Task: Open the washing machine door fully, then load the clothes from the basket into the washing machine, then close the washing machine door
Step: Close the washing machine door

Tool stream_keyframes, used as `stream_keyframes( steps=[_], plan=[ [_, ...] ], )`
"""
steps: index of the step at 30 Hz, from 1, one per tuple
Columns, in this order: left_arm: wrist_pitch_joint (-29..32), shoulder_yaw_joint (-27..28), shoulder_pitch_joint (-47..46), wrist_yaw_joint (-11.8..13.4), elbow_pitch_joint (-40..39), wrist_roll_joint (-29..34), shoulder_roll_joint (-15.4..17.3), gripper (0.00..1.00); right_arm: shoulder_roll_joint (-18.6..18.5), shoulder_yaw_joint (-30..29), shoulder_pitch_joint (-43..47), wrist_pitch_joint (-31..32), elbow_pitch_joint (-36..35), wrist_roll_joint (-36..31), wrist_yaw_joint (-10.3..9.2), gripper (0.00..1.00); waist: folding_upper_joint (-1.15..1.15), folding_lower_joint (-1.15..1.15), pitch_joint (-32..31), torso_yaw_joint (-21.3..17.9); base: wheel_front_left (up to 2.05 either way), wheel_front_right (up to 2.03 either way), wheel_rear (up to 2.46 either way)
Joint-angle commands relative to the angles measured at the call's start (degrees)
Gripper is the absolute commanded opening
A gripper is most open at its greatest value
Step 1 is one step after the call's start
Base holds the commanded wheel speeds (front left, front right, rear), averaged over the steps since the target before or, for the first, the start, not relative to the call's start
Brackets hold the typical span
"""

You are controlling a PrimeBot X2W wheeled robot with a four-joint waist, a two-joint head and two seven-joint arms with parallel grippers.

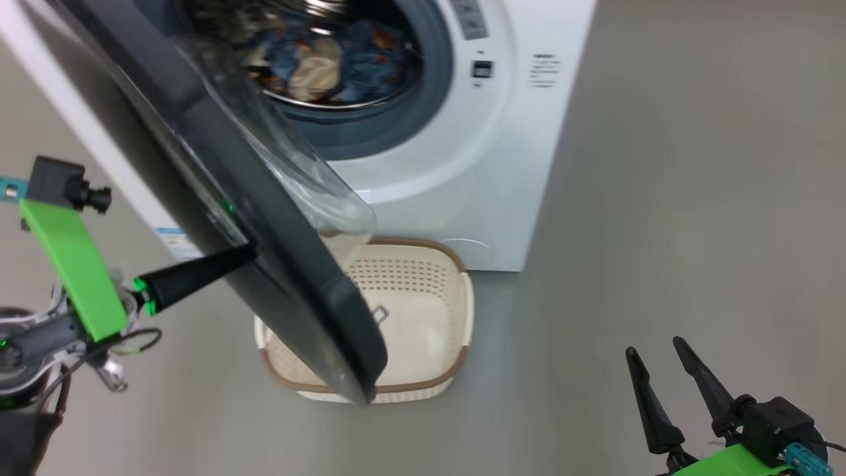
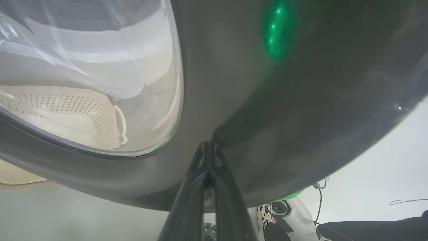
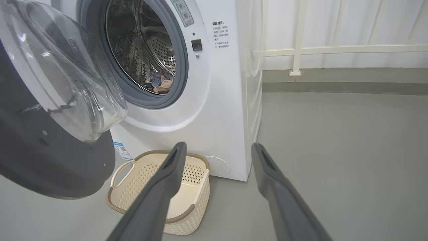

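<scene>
Directly against left gripper [image 2: 209, 146], black rim of the washing machine door [image 1: 198, 149].

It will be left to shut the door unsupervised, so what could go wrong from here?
The left gripper, jaws shut, only presses its tips on the glossy black rim of the washing machine door; it may slip off.
The clothes lie low in the drum; a fold near the gasket might get pinched.
The basket sits beneath the door's swing and might be clipped.

Probably a laundry room: washing machine [image 3: 220, 110], basket [image 3: 200, 197], grey floor [image 3: 334, 150].
</scene>
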Motion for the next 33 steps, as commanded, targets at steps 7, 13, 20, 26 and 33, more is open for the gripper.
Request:
stream_keyframes(
  steps=[7, 13, 20, 26, 33],
  plan=[
    [-3.9, 1.8, -7.6, -0.3, 1.7, 2.7, -0.9, 0.0, 0.9, 0.6, -1.4, -0.3, -1.8, -0.5, 0.16, 1.0, 0.0, 0.0, 2.6, -7.1, 0.0, 0.0, 0.0],
    [-5.5, 2.0, -8.3, -0.3, 3.5, 3.5, -0.5, 0.0, 1.7, -0.1, -1.8, -0.3, -1.8, -0.6, 0.16, 1.0, 0.0, 0.0, 3.1, -7.0, 0.0, 0.0, 0.0],
    [-7.5, 2.2, -6.4, -0.3, 3.7, 3.6, 0.0, 0.0, 1.7, 0.0, -2.1, -0.3, -1.4, -0.6, 0.16, 1.0, 0.0, 0.0, 2.6, -5.2, 0.0, 0.0, 0.0],
    [-9.9, 2.3, -2.4, -0.3, 4.1, 3.9, 0.5, 0.0, 1.3, -0.3, -1.8, -0.3, -1.3, -0.4, 0.16, 1.0, 0.0, 0.0, 1.8, -4.0, 0.0, 0.0, 0.0],
    [-14.0, 1.8, 3.4, -0.3, 4.9, 4.8, 0.8, 0.7, 1.1, -0.9, -1.0, -0.3, -1.6, -0.3, 0.16, 1.0, 0.0, 0.0, 1.4, -2.9, 0.0, 0.0, 0.0]
  ],
)
